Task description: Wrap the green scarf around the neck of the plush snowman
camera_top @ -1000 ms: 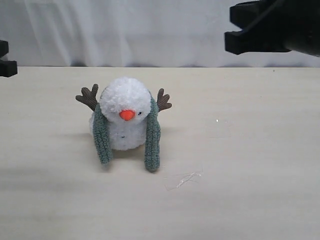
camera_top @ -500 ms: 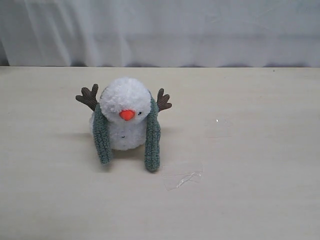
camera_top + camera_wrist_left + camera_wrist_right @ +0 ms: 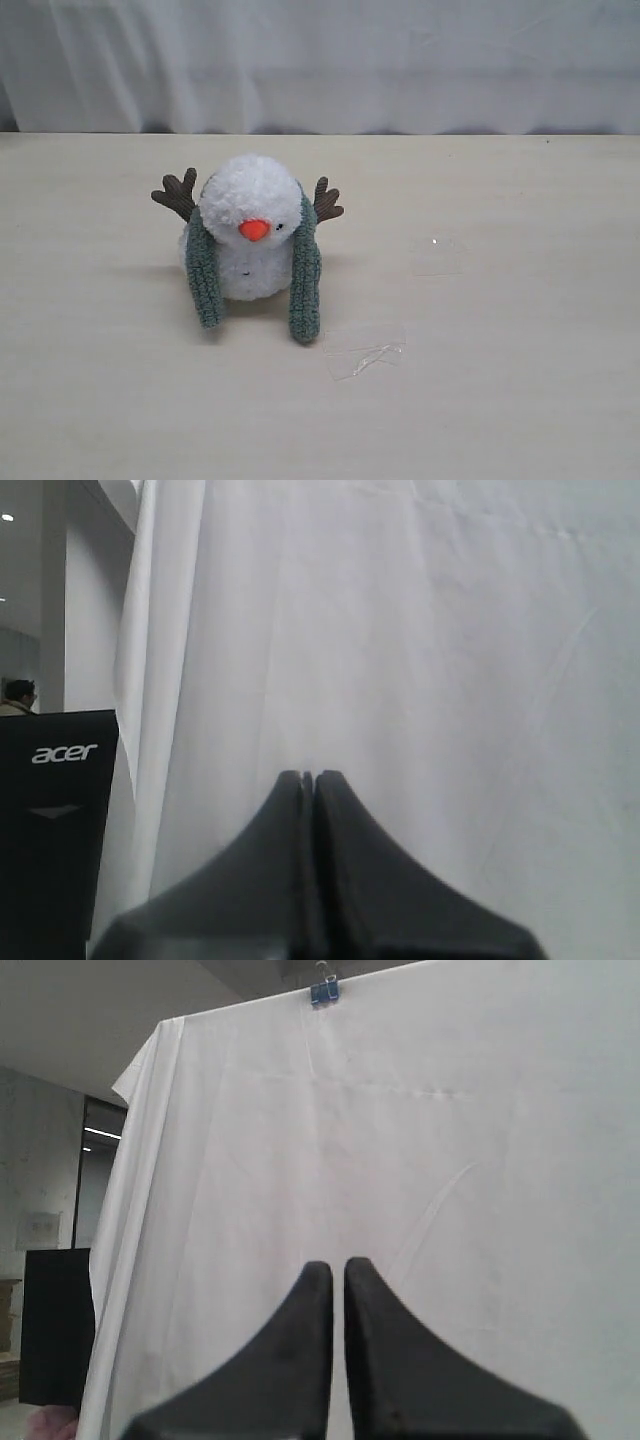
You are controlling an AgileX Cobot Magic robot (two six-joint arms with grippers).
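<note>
The plush snowman point(image 3: 250, 235) sits upright on the table, left of centre in the exterior view, facing the camera. The green scarf point(image 3: 305, 275) runs behind its head, and its two ends hang down the front, one on each side of the body, reaching the table. The head ball overhangs the neck, so the crease hardly shows. Neither gripper appears in the exterior view. My left gripper point(image 3: 308, 776) is shut with nothing in it and points at a white curtain. My right gripper point(image 3: 338, 1265) is also shut and empty, with only a thin slit between the fingers.
A scrap of clear plastic film point(image 3: 365, 352) lies on the beige table point(image 3: 500, 300) just right of the scarf's end. A white curtain point(image 3: 400, 60) hangs behind the table. A black Acer monitor point(image 3: 55, 830) stands beside the curtain.
A few seconds ago the right arm showed at the top right and the left arm at the left edge of the exterior view. Both have since left it. Snowman and scarf have not moved.
</note>
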